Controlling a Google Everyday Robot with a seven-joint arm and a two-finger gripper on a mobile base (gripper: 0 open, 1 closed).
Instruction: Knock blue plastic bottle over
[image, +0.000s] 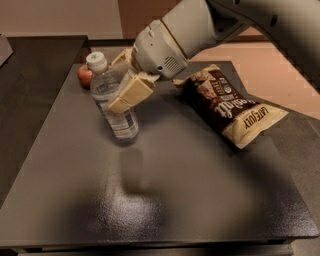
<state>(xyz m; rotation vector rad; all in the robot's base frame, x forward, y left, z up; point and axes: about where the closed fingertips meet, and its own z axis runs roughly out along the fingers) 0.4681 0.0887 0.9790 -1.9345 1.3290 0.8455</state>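
- The small clear plastic bottle with a blue-and-white label is held in the air above the back-left part of the dark grey bench, just in front of a red apple. It leans, with its white cap toward the left and back.
- The gripper is at the right side of the bottle, at the height of its upper body. Its 2 cream fingers are closed around the bottle and hold it.
- The bottle's long axis is not far from upright, but it would not tip over while the gripper holds it.
- The dark snack bag lies well apart, on the right.
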